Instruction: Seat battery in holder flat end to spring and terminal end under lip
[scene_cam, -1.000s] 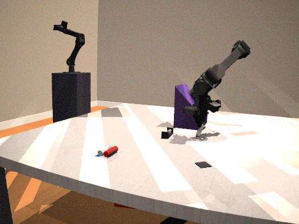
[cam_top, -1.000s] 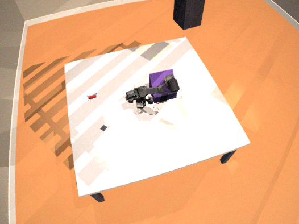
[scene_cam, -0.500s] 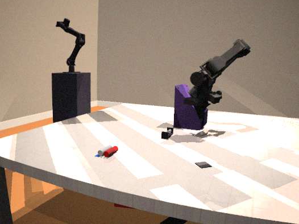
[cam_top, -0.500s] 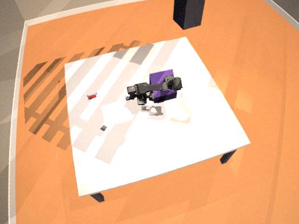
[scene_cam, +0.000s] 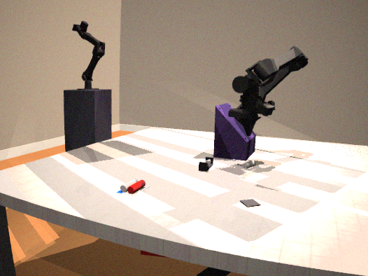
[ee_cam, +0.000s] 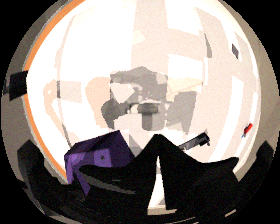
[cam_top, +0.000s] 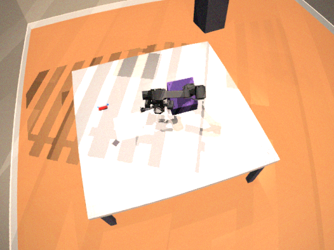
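I see the white tabletop with the purple block toward the far side; my arm's jaws hang raised beside it, closed together on nothing. Black holder sits near the block's left. Red battery lies well apart, near left, beside a grey cylinder
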